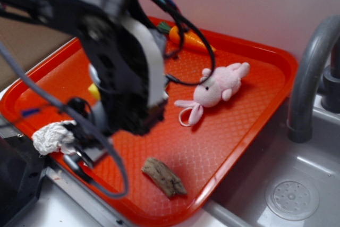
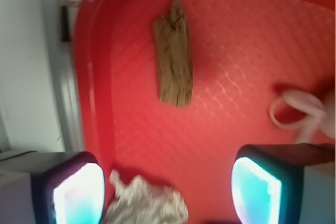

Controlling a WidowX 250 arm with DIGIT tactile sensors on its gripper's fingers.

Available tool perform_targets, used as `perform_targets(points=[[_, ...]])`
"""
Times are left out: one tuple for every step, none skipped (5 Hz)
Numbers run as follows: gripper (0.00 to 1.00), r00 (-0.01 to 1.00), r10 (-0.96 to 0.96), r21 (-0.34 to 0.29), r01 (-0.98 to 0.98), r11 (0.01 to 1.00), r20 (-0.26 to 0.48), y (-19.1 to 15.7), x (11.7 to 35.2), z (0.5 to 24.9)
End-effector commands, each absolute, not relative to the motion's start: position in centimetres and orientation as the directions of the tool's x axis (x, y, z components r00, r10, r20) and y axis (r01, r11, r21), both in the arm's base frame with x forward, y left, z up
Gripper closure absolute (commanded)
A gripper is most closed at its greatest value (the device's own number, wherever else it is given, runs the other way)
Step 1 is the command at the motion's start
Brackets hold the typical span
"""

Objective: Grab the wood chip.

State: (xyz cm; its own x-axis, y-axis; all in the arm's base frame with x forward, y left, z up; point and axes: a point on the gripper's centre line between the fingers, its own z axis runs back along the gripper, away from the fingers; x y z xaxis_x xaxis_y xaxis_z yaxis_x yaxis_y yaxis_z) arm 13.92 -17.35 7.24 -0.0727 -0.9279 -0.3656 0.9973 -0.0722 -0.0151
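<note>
The wood chip (image 1: 164, 177) (image 2: 173, 55), a rough grey-brown elongated chunk, lies flat on the red tray (image 1: 244, 104) near its front edge. In the wrist view it sits ahead of my gripper (image 2: 168, 190), well beyond the fingertips. The gripper is open, its two pads wide apart with nothing held. A crumpled white tissue (image 2: 147, 203) (image 1: 53, 136) lies on the tray below, between the pads. In the exterior view the black arm hides the gripper.
A pink plush bunny (image 1: 218, 87) lies mid-tray, its ear loop (image 2: 294, 109) right of the chip. An orange carrot (image 1: 188, 38) rests at the tray's back. A yellow object (image 1: 94, 92) peeks from behind the arm. A grey faucet (image 1: 311, 73) and sink (image 1: 292, 198) stand right.
</note>
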Motion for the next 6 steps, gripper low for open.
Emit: perform_targets(points=[[0.0,-0.104,-0.947,-0.09,0.993,-0.08,-0.305,-17.7,13.3,4.7],[0.0,-0.065,-0.949,-0.076,0.996,-0.043,-0.307,-17.6,13.3,3.4],[0.0,-0.03,-0.949,-0.072,0.997,-0.008,-0.312,-17.5,13.5,2.2],[1.0,-0.036,-0.948,-0.077,0.997,-0.012,-0.315,-17.7,13.6,1.5],[1.0,-0.034,-0.953,-0.099,0.995,-0.004,-0.303,-17.7,13.7,0.9],[1.0,-0.028,-0.951,-0.102,0.995,0.003,-0.307,-17.7,13.8,0.6]])
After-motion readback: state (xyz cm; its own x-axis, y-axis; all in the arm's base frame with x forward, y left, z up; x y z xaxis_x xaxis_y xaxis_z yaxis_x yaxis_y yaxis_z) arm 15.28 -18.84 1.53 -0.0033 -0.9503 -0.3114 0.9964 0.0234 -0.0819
